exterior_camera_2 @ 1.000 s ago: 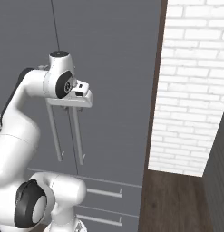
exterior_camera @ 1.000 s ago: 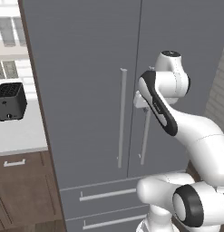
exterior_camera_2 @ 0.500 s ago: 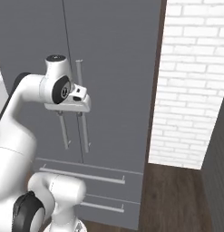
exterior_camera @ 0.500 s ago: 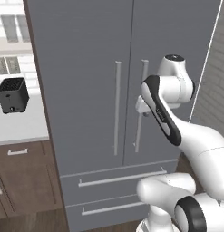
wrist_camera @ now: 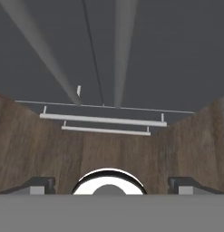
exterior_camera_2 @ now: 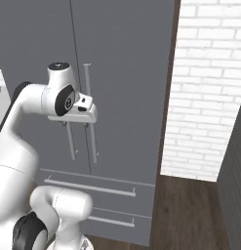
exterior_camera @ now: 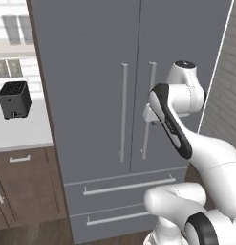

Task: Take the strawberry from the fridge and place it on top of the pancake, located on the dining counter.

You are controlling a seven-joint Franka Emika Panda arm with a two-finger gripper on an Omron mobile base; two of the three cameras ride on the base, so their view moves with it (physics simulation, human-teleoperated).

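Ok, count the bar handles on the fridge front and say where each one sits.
4. Two long vertical handles, left door handle and right door handle, flank the centre seam of the fridge. Two horizontal ones: upper drawer handle and lower drawer handle. None seems hidden.

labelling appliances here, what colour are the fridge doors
Matte dark grey, with lighter grey bar handles; the fridge shows best in the left base view.

Dark wood plank floor (exterior_camera_2: 190, 210) under fridge (exterior_camera: 91, 72); fridge stands on it, both doors shut, two lower drawers shut. White countertop (exterior_camera: 19, 131) left of fridge, over brown wooden cabinets (exterior_camera: 24, 191); black toaster (exterior_camera: 14, 99) sits on countertop, near back wall.
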